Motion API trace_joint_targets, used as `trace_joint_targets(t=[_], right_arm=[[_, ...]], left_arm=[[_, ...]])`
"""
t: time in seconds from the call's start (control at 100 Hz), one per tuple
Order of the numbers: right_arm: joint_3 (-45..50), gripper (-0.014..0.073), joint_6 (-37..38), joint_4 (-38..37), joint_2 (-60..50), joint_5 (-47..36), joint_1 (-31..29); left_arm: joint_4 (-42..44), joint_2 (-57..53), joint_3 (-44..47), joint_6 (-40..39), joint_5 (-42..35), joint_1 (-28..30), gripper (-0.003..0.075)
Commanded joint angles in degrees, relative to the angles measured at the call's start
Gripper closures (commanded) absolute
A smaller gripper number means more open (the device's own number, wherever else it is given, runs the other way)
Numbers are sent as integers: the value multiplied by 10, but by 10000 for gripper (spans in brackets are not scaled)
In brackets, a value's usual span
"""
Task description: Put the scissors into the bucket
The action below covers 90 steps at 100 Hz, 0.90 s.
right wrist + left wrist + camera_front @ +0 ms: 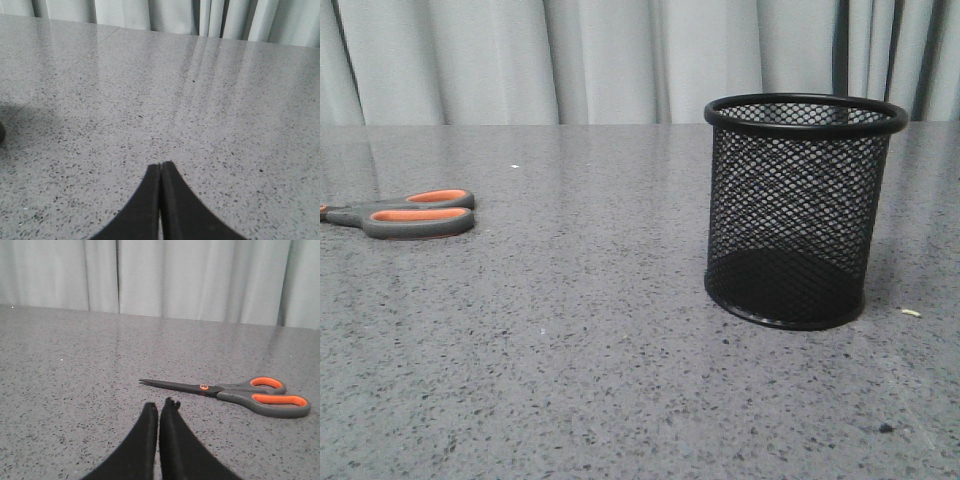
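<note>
The left arm's black fingers (159, 407) are pressing together tip to tip with nothing between them, hovering low over the speckled grey stone counter (75, 390). The right arm's black fingers (160, 166) are likewise sitting closed against each other and holding nothing, above a bare stretch of the same counter.

The scissors with dark grey handles lined in orange and slim dark blades (235, 394) are lying flat on the counter, blades closed, just beyond the left fingers and a little to one side of them, not touching them. In the left wrist view the blade tips are pointing away from the handle loops along the counter, and a small orange pivot is showing where the blades cross. In the front view only the handle loops (415, 213) are showing, at the far left edge of the counter.

The black wire-mesh cylindrical bucket with a solid rolled rim and solid base ring (798, 210) is standing upright on the right side of the counter, well apart from the scissors. Pale pleated curtains (620, 55) are hanging behind the counter.
</note>
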Motion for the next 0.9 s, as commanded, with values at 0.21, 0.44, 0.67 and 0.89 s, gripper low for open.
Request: trace_joint_targets(t=[0.21, 0.44, 0.67, 0.89], right_arm=[[2, 659, 0, -6, -12, -44, -3], [2, 659, 0, -6, -12, -64, -3], [2, 659, 0, -6, -12, -88, -3], [2, 659, 0, -6, -12, -88, -3]], left_arm=[[26, -15, 23, -2, -44, -4, 740], [26, -15, 23, -2, -44, -4, 740], [26, -15, 23, -2, -44, -4, 740], [26, -15, 23, -2, -44, -4, 740]])
